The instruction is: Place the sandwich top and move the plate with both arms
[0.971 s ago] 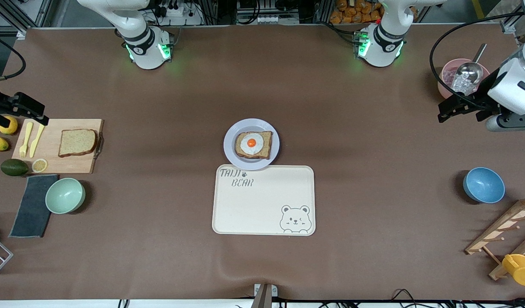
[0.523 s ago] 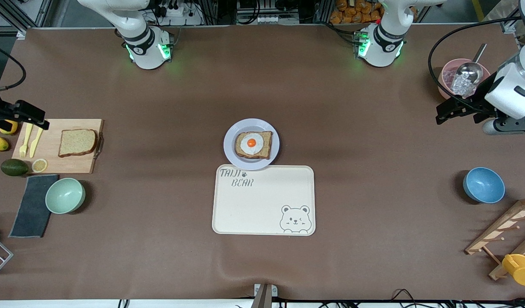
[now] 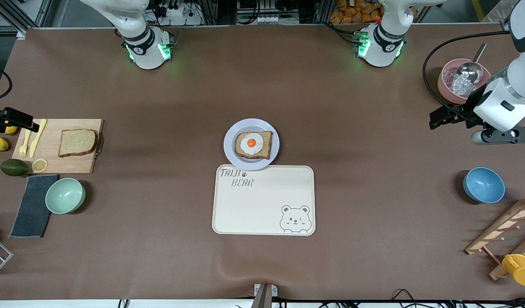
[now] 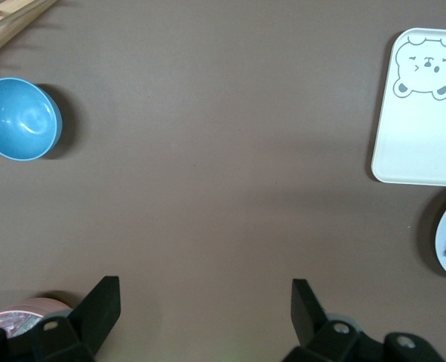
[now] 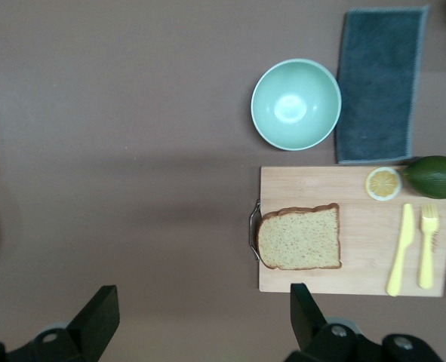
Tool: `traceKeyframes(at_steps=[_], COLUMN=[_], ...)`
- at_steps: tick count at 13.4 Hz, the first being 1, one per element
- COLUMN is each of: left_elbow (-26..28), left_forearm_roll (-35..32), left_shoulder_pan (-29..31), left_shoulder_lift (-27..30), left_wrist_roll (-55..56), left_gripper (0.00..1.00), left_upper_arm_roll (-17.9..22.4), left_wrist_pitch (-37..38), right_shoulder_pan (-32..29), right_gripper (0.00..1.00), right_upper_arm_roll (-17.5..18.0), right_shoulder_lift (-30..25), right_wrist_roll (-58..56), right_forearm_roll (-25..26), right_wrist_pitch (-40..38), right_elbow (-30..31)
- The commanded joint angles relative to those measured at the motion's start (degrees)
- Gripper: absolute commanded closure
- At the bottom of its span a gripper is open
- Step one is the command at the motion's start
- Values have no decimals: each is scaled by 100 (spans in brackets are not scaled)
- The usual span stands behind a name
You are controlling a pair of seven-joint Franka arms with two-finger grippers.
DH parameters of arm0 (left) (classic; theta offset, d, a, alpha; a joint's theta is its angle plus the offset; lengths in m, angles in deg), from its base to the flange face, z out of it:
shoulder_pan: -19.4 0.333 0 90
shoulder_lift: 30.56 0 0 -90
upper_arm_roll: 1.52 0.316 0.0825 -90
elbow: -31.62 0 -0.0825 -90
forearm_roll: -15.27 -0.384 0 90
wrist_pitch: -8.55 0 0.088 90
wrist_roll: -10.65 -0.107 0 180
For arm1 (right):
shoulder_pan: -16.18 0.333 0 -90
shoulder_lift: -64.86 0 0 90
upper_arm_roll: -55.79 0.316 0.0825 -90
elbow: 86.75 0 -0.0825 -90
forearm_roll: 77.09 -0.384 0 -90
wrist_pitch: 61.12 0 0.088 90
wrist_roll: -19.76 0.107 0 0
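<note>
Brown counter between both hands. Cream tray touching plate, egg-topped bread on it, well away from either hand.

Sandwich top lying flat on cutting board just beside right hand, fingers spread, empty, likely poised to descend.

Left hand spread, empty, up beside pink bowl, waiting.

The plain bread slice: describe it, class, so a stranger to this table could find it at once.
Start at the wooden cutting board toward the right arm's end of the table. On it lies the plain bread slice, beside a yellow knife and fork. Unlike the slice on the plate at the table's middle, it carries no fried egg.
</note>
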Motion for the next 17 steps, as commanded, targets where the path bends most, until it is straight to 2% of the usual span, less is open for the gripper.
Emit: traceKeyframes(at_steps=[1,3,10,14,17], left_elbow=[-108,-108,-319,-319,-319], left_forearm_roll=[113,113,112,95,51], left_shoulder_pan=[-28,41,-143,-151,-108], left_shoulder_lift=[35,9,-132,-114,-114], left_wrist_roll=[-38,-143,-3,-3,-91], left_gripper=[0,0,0,0,0], left_upper_arm_roll=[-6,-6,-76,-76,-94], left_wrist_pitch=[-82,-82,-29,24,24], right_shoulder_pan=[-404,-632,-1045,-1309,-1598], right_gripper=[0,0,0,0,0], right_upper_arm_roll=[60,60,69,69,69], right_shoulder_lift=[-50,2,477,679,1047], right_wrist_roll=[-413,-483,-536,-1185,-1833], right_forearm_roll=[-314,-323,-340,-375,-664], right_wrist_pitch=[730,1013,1093,1654,1751], right_elbow=[803,1077,1184,1412,1421])
